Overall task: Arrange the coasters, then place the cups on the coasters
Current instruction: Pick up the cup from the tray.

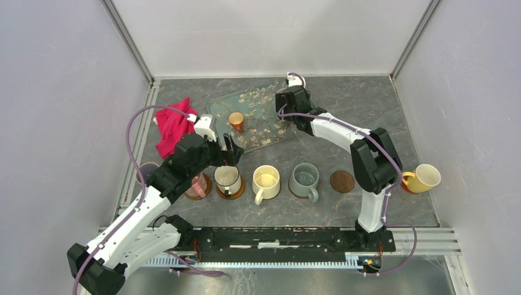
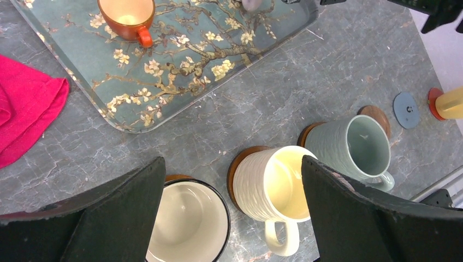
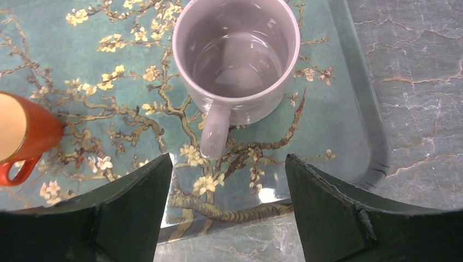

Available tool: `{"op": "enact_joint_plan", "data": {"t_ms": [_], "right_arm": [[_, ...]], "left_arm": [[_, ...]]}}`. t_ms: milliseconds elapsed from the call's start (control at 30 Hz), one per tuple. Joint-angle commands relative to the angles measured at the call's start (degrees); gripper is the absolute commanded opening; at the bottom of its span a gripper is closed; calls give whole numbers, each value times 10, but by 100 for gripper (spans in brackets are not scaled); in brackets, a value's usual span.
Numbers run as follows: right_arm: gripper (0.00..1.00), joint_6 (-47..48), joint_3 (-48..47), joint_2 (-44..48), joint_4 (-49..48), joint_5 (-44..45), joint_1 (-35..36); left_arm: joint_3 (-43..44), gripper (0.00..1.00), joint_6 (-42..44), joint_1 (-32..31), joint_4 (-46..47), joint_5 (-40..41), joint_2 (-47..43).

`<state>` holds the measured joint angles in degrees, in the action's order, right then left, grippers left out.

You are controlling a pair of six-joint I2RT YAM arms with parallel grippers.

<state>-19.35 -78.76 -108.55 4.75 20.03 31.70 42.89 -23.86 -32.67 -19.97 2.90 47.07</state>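
Right pincer (image 3: 226, 161) open, empty, over tray (image 3: 339, 126) edge; mauve cup (image 3: 240, 106) handle just ahead, orange cup (image 3: 33, 134) alongside. Left pincer (image 2: 233, 164) wide open, empty, off tray.

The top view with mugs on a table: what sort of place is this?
Likely a robot test booth: plain white wall panels enclose the grey marbled tabletop, and two white-and-black robot arms stand on a black rail at its edge.

Teal tray (image 3: 341, 114) with cream blossom branches, mauve mug (image 3: 236, 54), orange cup (image 2: 126, 15), magenta cloth (image 2: 24, 109), cream mug (image 2: 273, 185), grey-green mug (image 2: 355, 144)
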Motion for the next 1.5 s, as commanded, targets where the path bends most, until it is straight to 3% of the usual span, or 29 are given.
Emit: {"op": "enact_joint_plan", "data": {"t_ms": [0, 233, 667, 1067, 1300, 1467], "right_arm": [[81, -14, -46, -24, -19, -4, -13], [78, -19, -86, -65, -5, -14, -19], [71, -35, -76, -99, -6, -7, -19], [51, -34, -87, -119, -1, -6, -22], [33, -16, -95, -118, -2, -3, -25], [2, -12, -99, -115, 7, -7, -25]], "left_arm": [[-2, 100, 28, -3, 30, 7, -11], [-3, 100, 27, -3, 29, 11, -12], [-5, 100, 25, -3, 29, 8, -6], [-6, 100, 23, -3, 27, 7, -4], [-6, 100, 23, -3, 27, 8, -3], [-6, 100, 23, -3, 26, 11, -2]]}}
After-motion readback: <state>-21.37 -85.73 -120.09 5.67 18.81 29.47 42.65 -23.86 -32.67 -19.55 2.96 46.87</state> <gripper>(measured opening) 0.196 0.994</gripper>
